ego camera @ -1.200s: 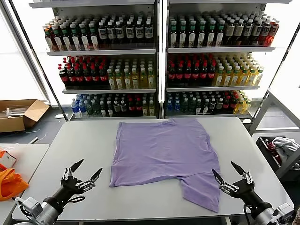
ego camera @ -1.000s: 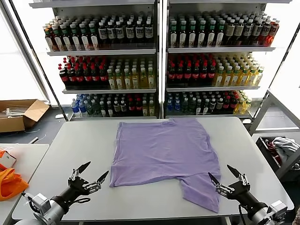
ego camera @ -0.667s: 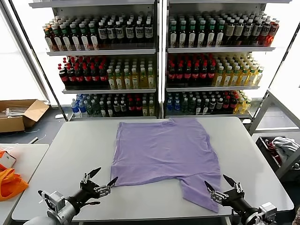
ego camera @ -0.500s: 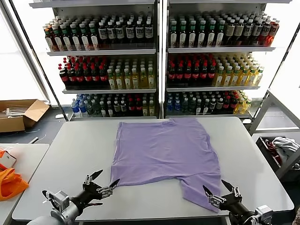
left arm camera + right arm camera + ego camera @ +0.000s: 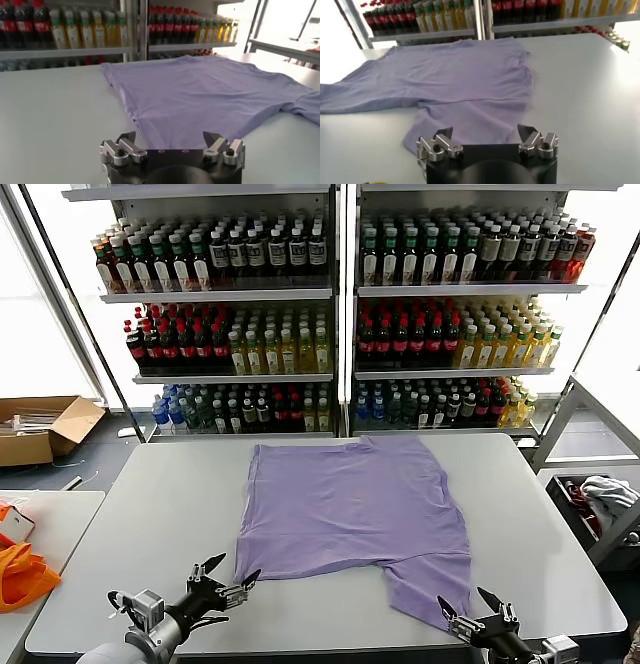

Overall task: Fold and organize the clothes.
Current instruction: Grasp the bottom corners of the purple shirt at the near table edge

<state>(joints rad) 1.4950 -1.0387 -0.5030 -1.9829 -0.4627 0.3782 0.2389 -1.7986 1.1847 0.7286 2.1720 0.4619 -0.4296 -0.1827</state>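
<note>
The clothes are one lavender T-shirt (image 5: 350, 504), spread flat with its plain side up on the grey table (image 5: 160, 504). One flap of it reaches toward the near right edge. My left gripper (image 5: 233, 570) hovers low at the shirt's near left corner, open and holding nothing. In the left wrist view the gripper (image 5: 169, 136) has the shirt (image 5: 200, 85) just ahead of its spread fingers. My right gripper (image 5: 465, 601) is open at the tip of the near right flap. The right wrist view shows that gripper (image 5: 485, 131) with the shirt (image 5: 455, 75) fabric between and beyond its fingertips.
Shelves of bottles (image 5: 330, 314) stand behind the table. A cardboard box (image 5: 40, 429) lies on the floor at the left. Orange fabric (image 5: 20, 574) rests on a side table. A bin with cloth (image 5: 600, 504) stands to the right.
Both grippers have dropped toward the table's near edge and moved inward: the left one rightward to the shirt's near corner, the right one leftward to the flap. The shirt has not moved.
</note>
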